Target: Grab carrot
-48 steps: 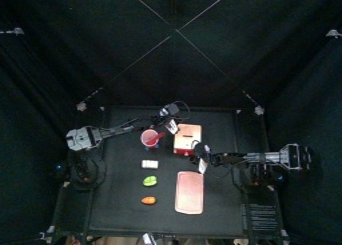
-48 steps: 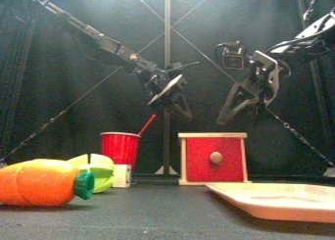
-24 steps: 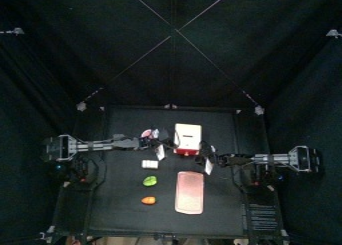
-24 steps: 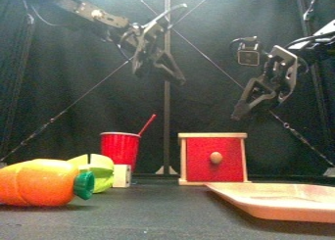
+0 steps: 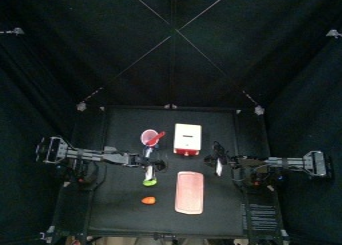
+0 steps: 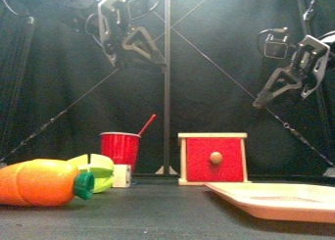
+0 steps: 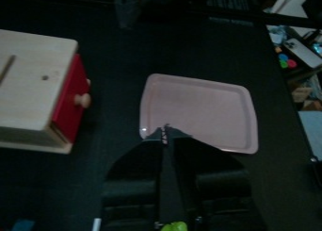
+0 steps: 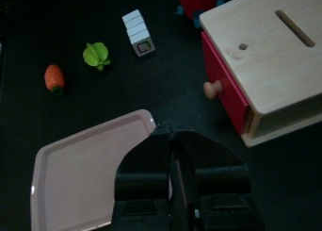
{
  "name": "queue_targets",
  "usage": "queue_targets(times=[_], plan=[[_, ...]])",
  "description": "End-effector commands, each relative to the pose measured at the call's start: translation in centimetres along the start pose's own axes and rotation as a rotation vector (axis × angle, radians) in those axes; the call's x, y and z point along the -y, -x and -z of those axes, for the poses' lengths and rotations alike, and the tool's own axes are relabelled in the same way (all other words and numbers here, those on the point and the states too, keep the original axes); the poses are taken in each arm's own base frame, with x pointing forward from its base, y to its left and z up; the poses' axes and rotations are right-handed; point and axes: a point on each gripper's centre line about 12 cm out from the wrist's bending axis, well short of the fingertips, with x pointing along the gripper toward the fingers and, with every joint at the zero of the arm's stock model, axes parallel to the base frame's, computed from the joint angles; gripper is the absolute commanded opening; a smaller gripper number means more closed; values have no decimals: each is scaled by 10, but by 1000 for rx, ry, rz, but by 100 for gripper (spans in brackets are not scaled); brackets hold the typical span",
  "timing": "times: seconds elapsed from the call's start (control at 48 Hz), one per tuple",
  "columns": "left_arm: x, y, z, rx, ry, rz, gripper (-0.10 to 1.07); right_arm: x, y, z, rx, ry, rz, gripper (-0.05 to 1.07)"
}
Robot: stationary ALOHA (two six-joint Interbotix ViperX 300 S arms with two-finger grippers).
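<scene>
Orange oval carrot lump [image 5: 147, 201] ungrabbed, just beside pink rectangular board [image 5: 190, 192]; approach step. Next: drop left gripper [image 7: 164, 133] onto it (spread unreadable; right gripper [image 8: 170, 136] pinched closed).

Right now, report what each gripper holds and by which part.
Nothing is held. The carrot lies untouched on the table beside the green lump. The left gripper and right gripper hang high above, empty.

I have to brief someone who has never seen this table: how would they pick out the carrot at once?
Find the pink board on the black table. Beside its long edge, on the side away from the right arm, lies the carrot, a tiny orange oval. The similar-sized lump next to it is green and the small block is white.
</scene>
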Motion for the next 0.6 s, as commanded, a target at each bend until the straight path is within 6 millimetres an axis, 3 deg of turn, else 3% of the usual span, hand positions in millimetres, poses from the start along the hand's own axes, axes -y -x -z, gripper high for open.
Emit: queue_targets(times=[0.0,0.146,0.312,0.583], plan=[[16,1,4,-1,-10,40,79,-2,3,-5,23,0,-10,8],[49,1,20,-38,-67,116,90,-1,4,-3,23,-4,-10,8],[80,4,31,-59,-147,191,91,-1,4,-2,22,-11,-8,8],[104,0,51,-234,-111,235,90,0,4,1,16,-21,-8,8]])
